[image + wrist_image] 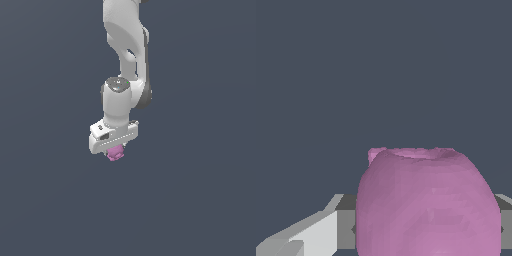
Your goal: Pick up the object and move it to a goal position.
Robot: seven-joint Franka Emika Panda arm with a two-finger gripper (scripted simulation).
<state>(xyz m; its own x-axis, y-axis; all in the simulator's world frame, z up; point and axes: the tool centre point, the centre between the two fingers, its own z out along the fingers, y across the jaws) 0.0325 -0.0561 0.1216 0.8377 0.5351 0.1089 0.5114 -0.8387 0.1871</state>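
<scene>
The object (115,154) is a small pink-magenta lumpy blob. In the exterior view it sits right under my white gripper (114,151), poking out below the hand, which hides its upper part. In the wrist view the blob (426,205) fills the near field, and a grey finger (346,220) presses against one side of it while another shows at the other side. The gripper is shut on the blob. I cannot tell from these views how high the blob is off the ground.
The white arm (125,40) comes down from above in the exterior view. Everything around is a plain dark grey-blue ground (200,200) with no other objects or edges in sight.
</scene>
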